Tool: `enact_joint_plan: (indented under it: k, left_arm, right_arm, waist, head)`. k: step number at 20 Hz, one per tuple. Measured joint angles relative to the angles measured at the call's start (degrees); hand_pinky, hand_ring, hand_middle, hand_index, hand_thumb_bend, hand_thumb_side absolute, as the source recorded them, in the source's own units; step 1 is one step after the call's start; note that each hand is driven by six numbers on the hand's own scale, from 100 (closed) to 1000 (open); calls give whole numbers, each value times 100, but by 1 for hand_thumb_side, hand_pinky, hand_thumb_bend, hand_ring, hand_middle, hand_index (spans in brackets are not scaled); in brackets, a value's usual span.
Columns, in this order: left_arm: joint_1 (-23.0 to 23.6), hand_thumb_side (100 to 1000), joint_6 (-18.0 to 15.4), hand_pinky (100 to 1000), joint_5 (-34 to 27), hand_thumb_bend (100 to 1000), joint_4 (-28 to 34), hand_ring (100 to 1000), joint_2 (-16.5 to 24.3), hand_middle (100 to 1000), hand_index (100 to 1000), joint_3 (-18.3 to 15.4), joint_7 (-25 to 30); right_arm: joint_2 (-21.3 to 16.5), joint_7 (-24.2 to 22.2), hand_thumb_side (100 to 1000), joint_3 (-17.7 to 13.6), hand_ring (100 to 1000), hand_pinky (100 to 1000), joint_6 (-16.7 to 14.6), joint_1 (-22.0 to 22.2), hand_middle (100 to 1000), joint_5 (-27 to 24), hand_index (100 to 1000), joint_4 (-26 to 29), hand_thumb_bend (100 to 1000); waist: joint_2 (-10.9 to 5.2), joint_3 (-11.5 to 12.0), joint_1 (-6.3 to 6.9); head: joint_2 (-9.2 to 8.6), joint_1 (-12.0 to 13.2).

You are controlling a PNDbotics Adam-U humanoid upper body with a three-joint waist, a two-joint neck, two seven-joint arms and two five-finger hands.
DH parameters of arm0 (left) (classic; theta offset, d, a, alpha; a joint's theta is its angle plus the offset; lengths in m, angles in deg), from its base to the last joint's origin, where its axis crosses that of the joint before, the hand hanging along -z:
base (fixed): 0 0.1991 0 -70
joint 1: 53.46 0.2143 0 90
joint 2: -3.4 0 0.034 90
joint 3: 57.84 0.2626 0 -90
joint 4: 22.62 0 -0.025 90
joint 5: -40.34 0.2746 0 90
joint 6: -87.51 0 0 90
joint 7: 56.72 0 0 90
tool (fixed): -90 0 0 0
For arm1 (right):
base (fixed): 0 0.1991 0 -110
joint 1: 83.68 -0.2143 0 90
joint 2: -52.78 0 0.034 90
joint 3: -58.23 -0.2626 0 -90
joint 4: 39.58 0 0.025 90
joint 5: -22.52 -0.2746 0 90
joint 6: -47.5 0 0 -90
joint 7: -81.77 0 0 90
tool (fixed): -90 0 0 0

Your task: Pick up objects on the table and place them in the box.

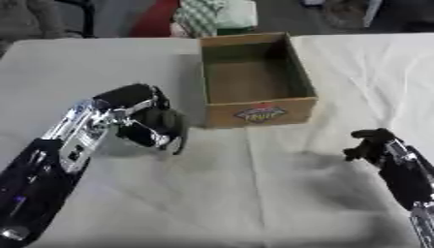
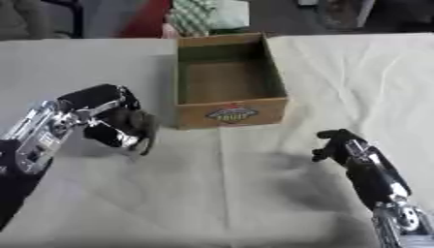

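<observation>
The box (image 1: 258,80) sits at the upper middle of the frame, on a surface (image 1: 254,193) covered with a pale cloth. It is brown card with its top open, and a small coloured label shows on the front wall. Inside, only the bare brown floor can be seen.

The left hand (image 1: 151,121) is at the middle left of the frame, just beside the box's left wall and a little lower. Its fingers are curled downward. Something dark seems to sit under them, but it cannot be told apart from the hand, so it is not clear whether the hand holds a thing or is just clenched.

The right hand (image 2: 337,144) is at the lower right, well apart from the box. Its fingers are stretched out and partly open, and nothing shows between them.

No loose thing can be seen lying on the cloth in either view.

If the left hand does hold a thing, it is probably small and light, since the hand would be hiding nearly all of it. A thing like that could slip out easily, so it would be best held around its middle. The box is near, and its walls are low, so the hand would likely need only a short lift and a move to the right before letting go.
</observation>
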Motion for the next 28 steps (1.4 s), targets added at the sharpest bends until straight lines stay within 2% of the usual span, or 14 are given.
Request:
enact_joint_plan:
  k: [8, 12, 18, 23, 28]
  left_arm:
    - [-505, 208, -15, 573, -236, 100, 89, 374, 228, 339, 527, 8, -13]
    - [-988, 206, -25, 575, -364, 100, -22, 376, 255, 341, 529, 58, 7]
    - [-1855, 208, -96, 584, -735, 100, -589, 380, 255, 347, 537, 107, 205]
    - [-2380, 194, -264, 602, -718, 100, -1189, 393, -52, 357, 545, 107, 312]
    - [-2844, 181, -527, 611, -192, 100, -1937, 404, -479, 367, 551, 100, 207]
  right_arm:
    - [0, -6, 852, 0, 527, 748, 6, 0, 409, 0, 727, 0, 100]
    - [0, -13, 852, 3, 527, 748, 13, 0, 408, 0, 727, 0, 100]
    - [3, -30, 855, 35, 527, 748, 20, -50, 408, 1, 727, 0, 100]
    - [30, -89, 860, 94, 527, 748, 35, -102, 408, 1, 727, 0, 100]
    - [101, -177, 855, 184, 527, 748, 55, -183, 408, -3, 727, -1, 100]
  waist:
    - [0, -42, 24]
    - [11, -78, 21]
    - [65, -179, -1]
    - [77, -317, 14]
    - [133, -530, 10]
  head:
    - [-13, -9]
    - [-53, -8]
    - [-107, 25]
    - [-157, 91]
    - [-215, 205]
